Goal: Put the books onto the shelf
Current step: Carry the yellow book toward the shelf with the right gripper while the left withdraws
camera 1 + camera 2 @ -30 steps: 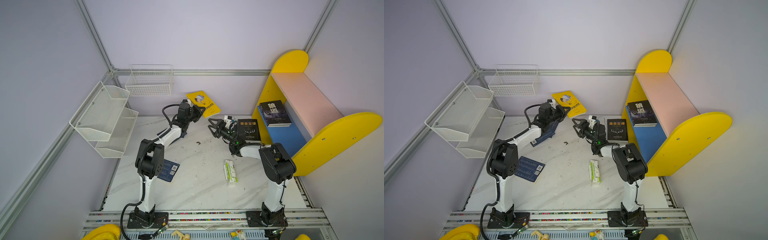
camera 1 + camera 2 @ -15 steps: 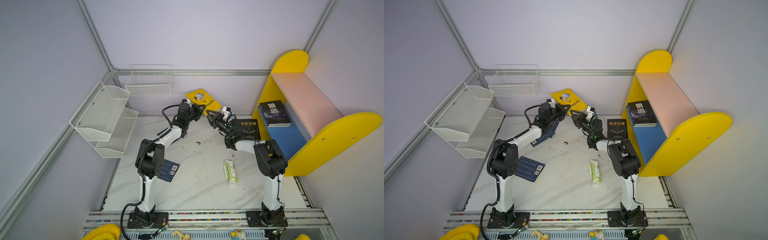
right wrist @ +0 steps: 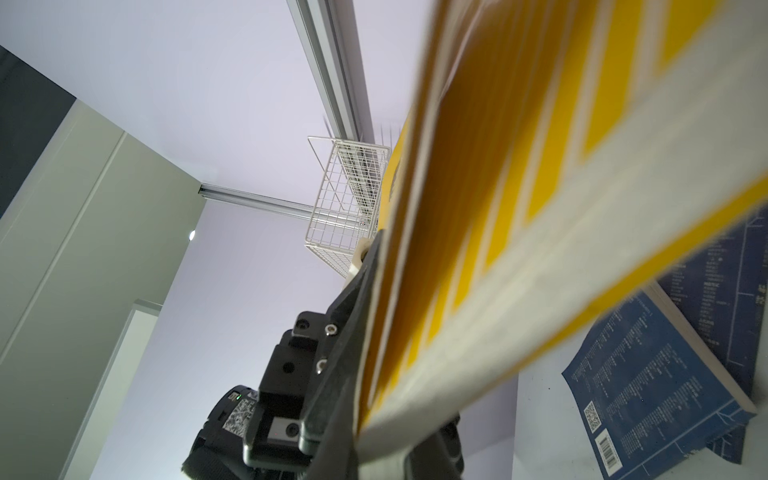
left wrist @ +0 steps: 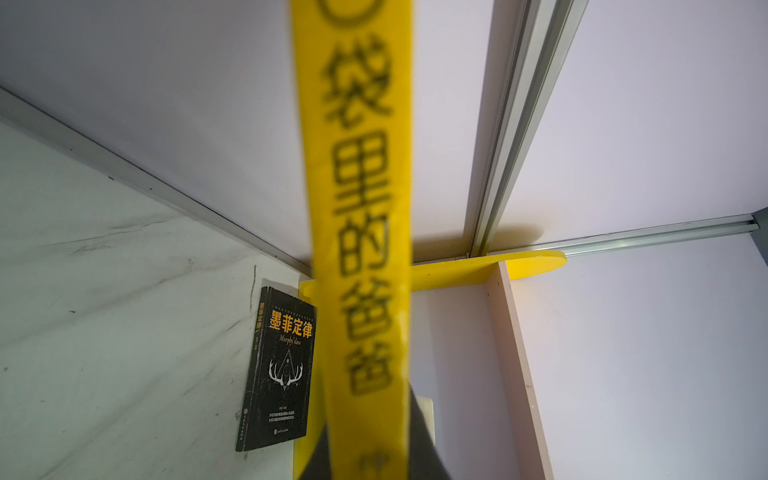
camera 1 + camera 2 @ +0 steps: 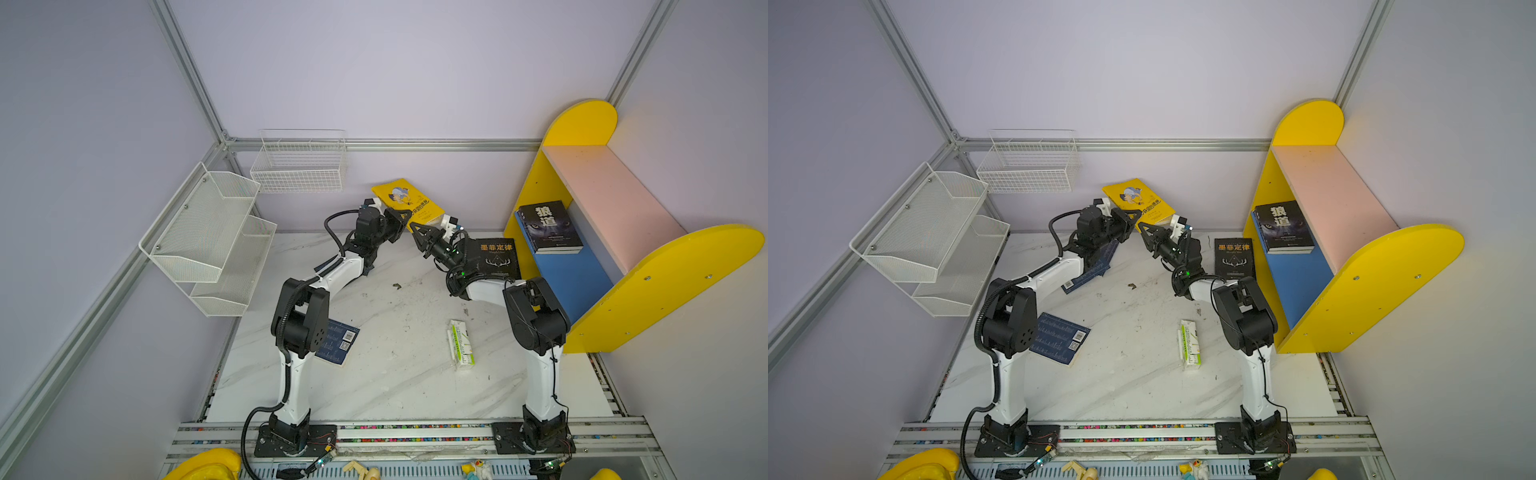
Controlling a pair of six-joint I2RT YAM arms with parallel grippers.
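Held book: bright yellow paperback (image 5: 405,199) with a cartoon cover, raised and tilted above the back of the white marble tabletop (image 5: 395,386), near the rear wall, between the two grippers.
Left gripper (image 5: 400,219): jaws on either side of the yellow paperback's spine, with one finger (image 3: 351,307) flat against its cover. They clamp it.
Right gripper (image 5: 415,231): closed on the yellow paperback's lower corner.
Shelf: wooden shelf (image 5: 665,282) with yellow rounded end panels, at the right. A black white-titled paperback (image 5: 548,226) lies on its blue lower board.
On the table: black antler-emblem paperback (image 5: 496,257) just beside the shelf; navy barcode paperback (image 5: 1059,340) beside the left arm; second navy paperback (image 5: 1090,272) under the left forearm; green-and-white carton (image 5: 460,345).
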